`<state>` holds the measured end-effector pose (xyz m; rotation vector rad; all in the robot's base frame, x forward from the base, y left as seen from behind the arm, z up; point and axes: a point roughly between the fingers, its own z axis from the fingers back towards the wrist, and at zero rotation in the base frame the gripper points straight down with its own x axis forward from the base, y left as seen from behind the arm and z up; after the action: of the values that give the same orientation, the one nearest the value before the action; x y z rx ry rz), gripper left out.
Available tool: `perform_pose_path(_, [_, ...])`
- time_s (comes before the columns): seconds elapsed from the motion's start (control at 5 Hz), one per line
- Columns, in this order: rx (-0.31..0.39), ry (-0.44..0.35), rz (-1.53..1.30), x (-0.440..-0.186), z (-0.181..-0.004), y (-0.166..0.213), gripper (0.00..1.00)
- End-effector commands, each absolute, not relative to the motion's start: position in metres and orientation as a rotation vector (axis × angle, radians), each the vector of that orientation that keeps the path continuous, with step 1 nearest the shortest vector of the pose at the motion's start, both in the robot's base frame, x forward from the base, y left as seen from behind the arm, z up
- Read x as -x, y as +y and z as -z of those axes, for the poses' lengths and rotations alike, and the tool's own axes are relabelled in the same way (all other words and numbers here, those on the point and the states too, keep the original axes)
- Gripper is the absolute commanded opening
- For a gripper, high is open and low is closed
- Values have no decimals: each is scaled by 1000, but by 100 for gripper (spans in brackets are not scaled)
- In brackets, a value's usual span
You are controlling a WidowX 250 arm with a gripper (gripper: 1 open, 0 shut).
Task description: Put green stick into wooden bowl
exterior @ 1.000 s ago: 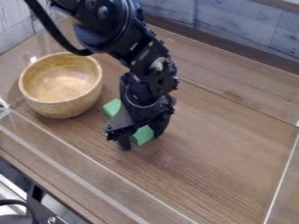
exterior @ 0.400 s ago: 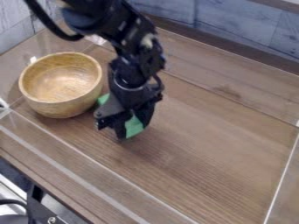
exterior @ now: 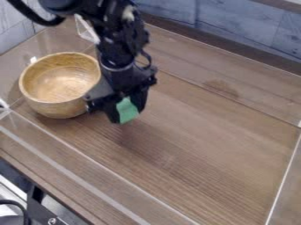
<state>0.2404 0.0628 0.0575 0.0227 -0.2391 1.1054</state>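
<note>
Robot fingers (exterior: 121, 107) grip a green block (exterior: 127, 110) beside a wooden bowl (exterior: 62, 85). Placing it inside remains.

The upper part of the black robot arm (exterior: 112, 39) is cut off by the far edge. Part of the small bright-green block (exterior: 127, 109) is hidden by the black gripper (exterior: 121, 104), and its contact with the tabletop cannot be made out. The round light-tan wooden bowl (exterior: 59, 79) is partly covered at its right rim by the arm. The black cable (exterior: 17, 206) at the near left is cropped.
</note>
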Motion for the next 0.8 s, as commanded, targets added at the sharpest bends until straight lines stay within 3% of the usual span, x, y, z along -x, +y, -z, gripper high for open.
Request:
perform_pose_path(0.0, [20, -301, -1032, -253, -90, 69, 0])
perform_pose_path(0.2, [40, -305, -956, -254, -106, 68, 0])
perform_pose_path(0.6, [35, -307, -881, -249, -98, 83, 0])
